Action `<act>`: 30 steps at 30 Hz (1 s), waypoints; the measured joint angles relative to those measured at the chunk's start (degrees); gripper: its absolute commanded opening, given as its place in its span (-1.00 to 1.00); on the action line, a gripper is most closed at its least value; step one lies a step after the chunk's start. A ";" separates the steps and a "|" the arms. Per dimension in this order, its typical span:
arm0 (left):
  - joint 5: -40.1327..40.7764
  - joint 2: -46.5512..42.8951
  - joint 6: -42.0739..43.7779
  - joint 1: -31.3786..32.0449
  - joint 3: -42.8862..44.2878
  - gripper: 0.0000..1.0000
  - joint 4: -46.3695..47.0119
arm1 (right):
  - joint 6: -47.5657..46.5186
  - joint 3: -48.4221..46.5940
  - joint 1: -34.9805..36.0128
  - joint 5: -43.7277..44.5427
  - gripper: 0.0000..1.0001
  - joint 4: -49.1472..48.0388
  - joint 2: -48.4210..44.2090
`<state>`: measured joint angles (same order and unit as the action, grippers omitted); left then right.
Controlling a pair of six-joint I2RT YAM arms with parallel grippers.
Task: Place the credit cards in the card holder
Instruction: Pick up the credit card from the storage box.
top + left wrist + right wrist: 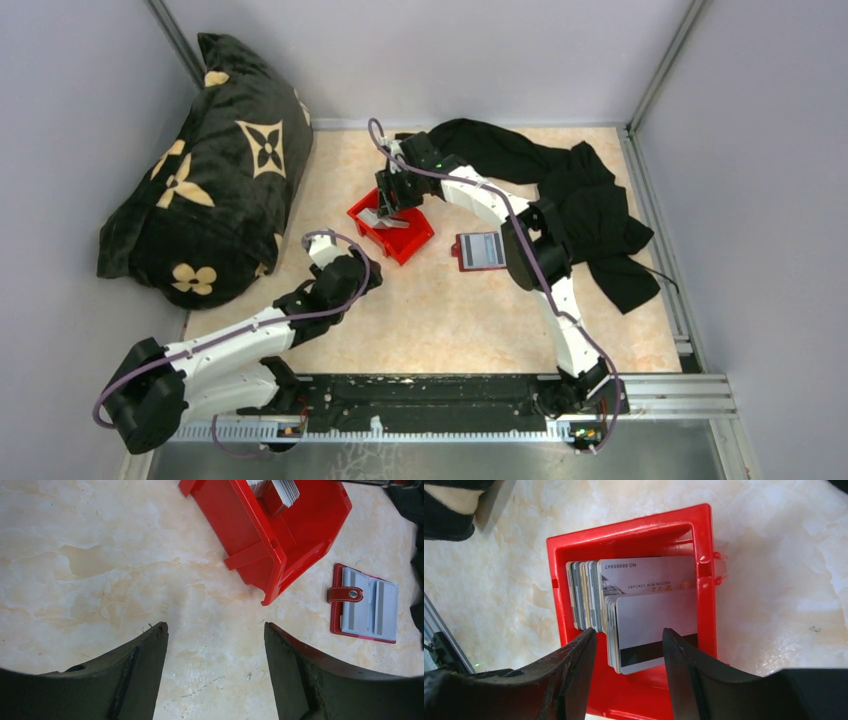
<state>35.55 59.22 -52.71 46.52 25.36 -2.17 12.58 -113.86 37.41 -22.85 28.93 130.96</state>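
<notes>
**Right gripper.** The right gripper (629,641) hangs over the red bin (555,585). Its jaws stand partly open and point down into the bin. The two fingers (574,665) straddle the front part of the stack of credit cards (649,580). The right wrist view does not show whether either finger touches a card, and no card is lifted out of the stack.

**Credit cards.** The cards stand on edge, packed together inside the bin. The front card shows a pale face with a dark stripe. The card behind it carries printed lettering.

**Left gripper.** The left gripper (215,650) is wide open and holds nothing. It hovers over a bare part of the desk (100,570), near and left of the bin.

**Red bin.** In the top view the bin (412,243) sits at mid-desk, under the right gripper (392,205). The left gripper (322,248) is just to its near left.

**Card holder.** The card holder (480,250) lies flat on the desk, just right of the bin and not touching it. The left wrist view shows the holder (365,607) open. Its pale grey pockets face up and a dark red strap with a metal snap lies across one edge.

**Surroundings.** A black cushion (210,170) with cream flower motifs lies at the far left. A black cloth (585,200) lies crumpled at the far right, behind the right arm.
</notes>
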 measured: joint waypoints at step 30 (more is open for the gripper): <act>-2.95 2.36 0.26 -2.67 0.00 0.52 1.84 | 2.56 2.47 -0.74 -3.32 -0.32 -3.21 0.85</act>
<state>32.60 61.58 -52.45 43.86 25.36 -0.34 15.14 -111.39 36.67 -26.17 25.71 131.81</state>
